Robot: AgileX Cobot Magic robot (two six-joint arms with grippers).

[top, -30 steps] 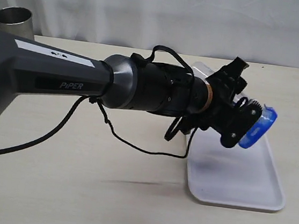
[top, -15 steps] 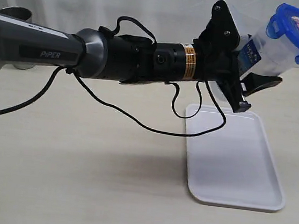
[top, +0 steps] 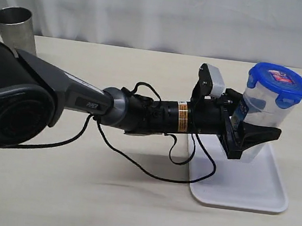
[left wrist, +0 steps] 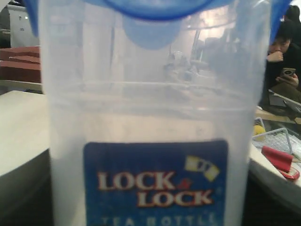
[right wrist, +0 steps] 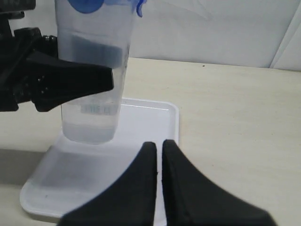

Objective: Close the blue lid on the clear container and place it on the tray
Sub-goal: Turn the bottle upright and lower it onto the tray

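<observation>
The clear container [top: 260,112] stands upright over the far end of the white tray [top: 240,191], with the blue lid [top: 279,78] seated on its top. My left gripper [top: 257,137] is shut on the container's lower half, one black finger [top: 263,135] crossing its front. The container's base is still in the air above the tray. In the left wrist view the container [left wrist: 155,103] fills the picture under the lid [left wrist: 150,14]. My right gripper [right wrist: 159,146] is shut and empty, above the table, apart from the container [right wrist: 91,108].
A grey steel cup [top: 14,25] stands at the back left of the beige table [top: 76,192]. The left arm [top: 86,105] and its loose black cable [top: 150,170] stretch across the middle. A white curtain [top: 162,10] closes off the back.
The left arm has come down and turned the lidded container from a raised, tilted pose to upright at the tray's far end.
</observation>
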